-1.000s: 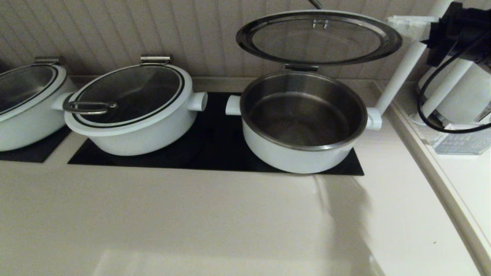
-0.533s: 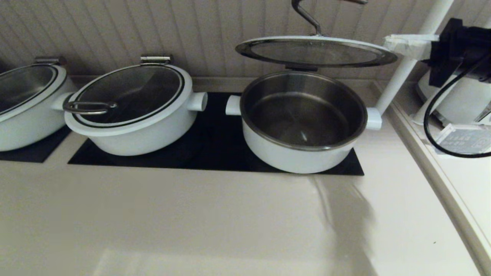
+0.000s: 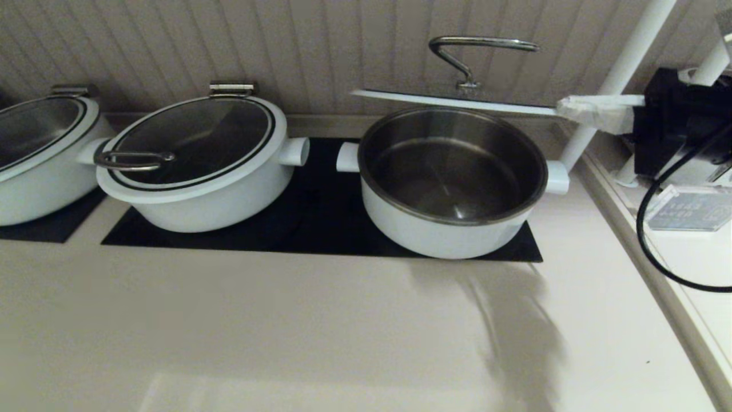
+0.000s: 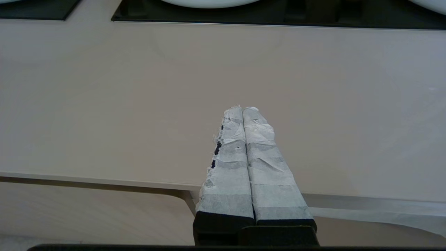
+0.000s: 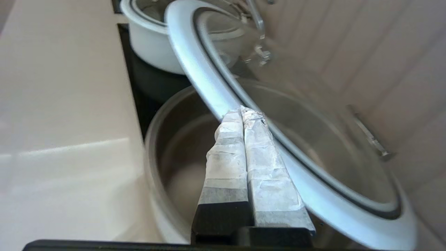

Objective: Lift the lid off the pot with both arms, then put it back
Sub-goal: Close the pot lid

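The white pot (image 3: 446, 234) stands open on the right of the black hob, its steel bowl empty. The lid (image 3: 452, 100) hangs almost level just above the pot's back rim, seen edge-on, its steel handle (image 3: 480, 46) sticking up. My right gripper (image 3: 563, 107) is shut, its taped fingertips against the lid's right edge. In the right wrist view the shut gripper (image 5: 242, 111) touches the lid's white rim (image 5: 195, 59) above the pot's bowl (image 5: 174, 157). My left gripper (image 4: 243, 108) is shut and empty over the bare counter near its front edge, outside the head view.
A second white pot (image 3: 194, 166) with a loop-handled lid stands on the left of the hob (image 3: 320, 229); a third pot (image 3: 34, 154) is at far left. A white post (image 3: 606, 86) and a raised ledge with a cable (image 3: 657, 252) flank the right side. The panelled wall is close behind.
The lid has swung down from tilted open to almost level over the pot. My right gripper has come down with it, staying at its right edge.
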